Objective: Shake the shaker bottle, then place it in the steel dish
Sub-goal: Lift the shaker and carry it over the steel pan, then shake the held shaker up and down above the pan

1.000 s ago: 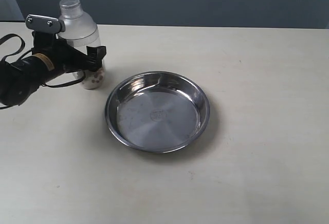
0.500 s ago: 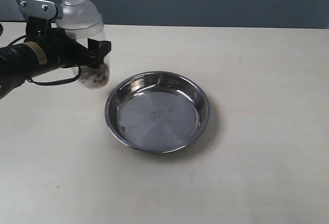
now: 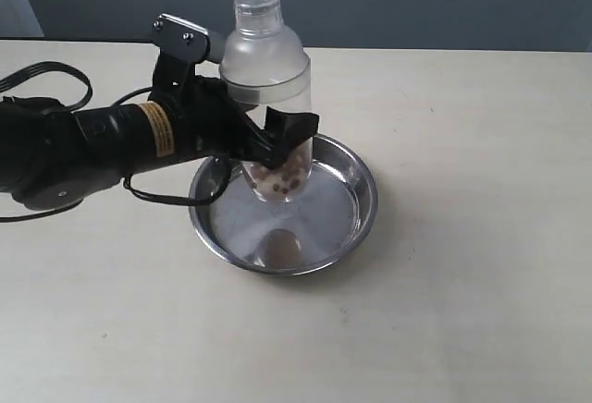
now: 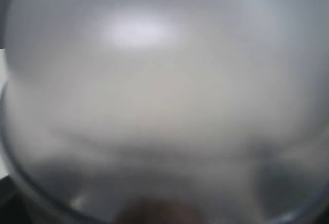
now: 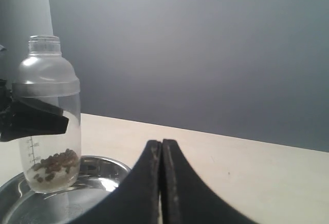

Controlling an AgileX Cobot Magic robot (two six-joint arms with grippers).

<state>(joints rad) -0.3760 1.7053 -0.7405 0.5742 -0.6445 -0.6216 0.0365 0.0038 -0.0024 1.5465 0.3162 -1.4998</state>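
Shaker bottle [image 3: 266, 66] hangs upright over the steel dish [image 3: 359, 201], its base, holding brown and whitish grains [image 3: 283, 179], low above the pan's floor. The left gripper [image 3: 279, 140] clamps the bottle's body from the side; the left wrist view shows only a frosted blur. The right gripper [image 5: 161, 154] sits apart from the bottle, jaws pressed together on nothing. The dish rests on a pale table [image 3: 462, 126].
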